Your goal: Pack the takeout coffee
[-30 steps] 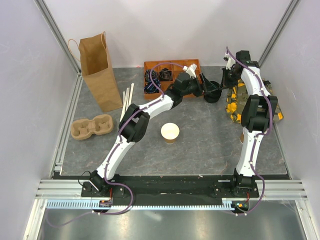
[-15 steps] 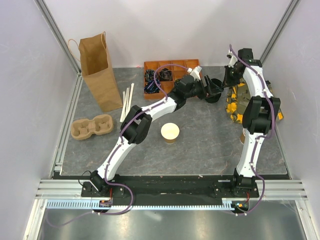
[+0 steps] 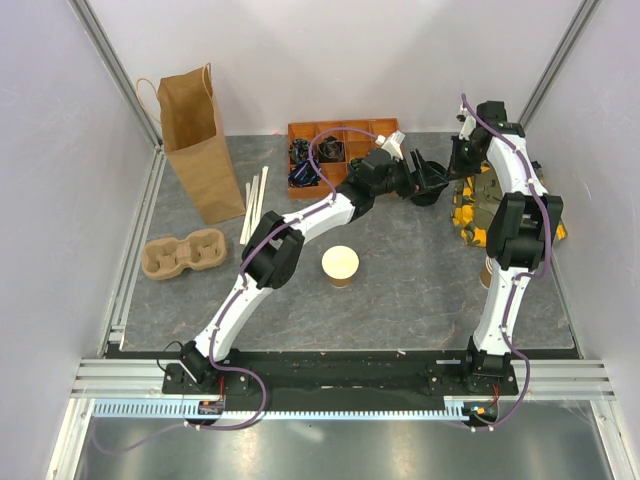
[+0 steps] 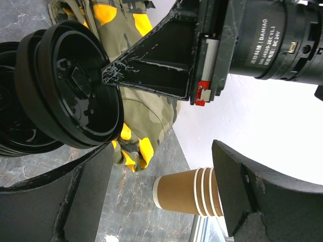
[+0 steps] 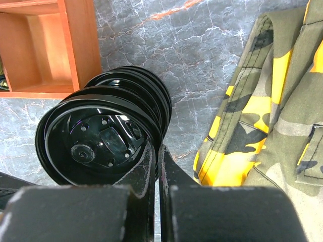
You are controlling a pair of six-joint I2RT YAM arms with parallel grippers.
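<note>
Left: brown paper bag (image 3: 195, 140), upright. Centre of the bench (image 3: 400, 290): the takeout coffee cup (image 3: 340, 266), upright, unlidded, white interior showing, well apart from both arms. Further right, at the far side: left hand (image 3: 428, 176), fingers spread wide, grasping nothing, just beside a black lid (image 5: 93, 146). This lid is held tilted in the air above the lid stack (image 5: 151, 88), its rim pinched by the fully closed right hand (image 5: 156, 150). Far right: camouflage cloth (image 5: 267, 101); nested tan cups (image 4: 184, 191).
</note>
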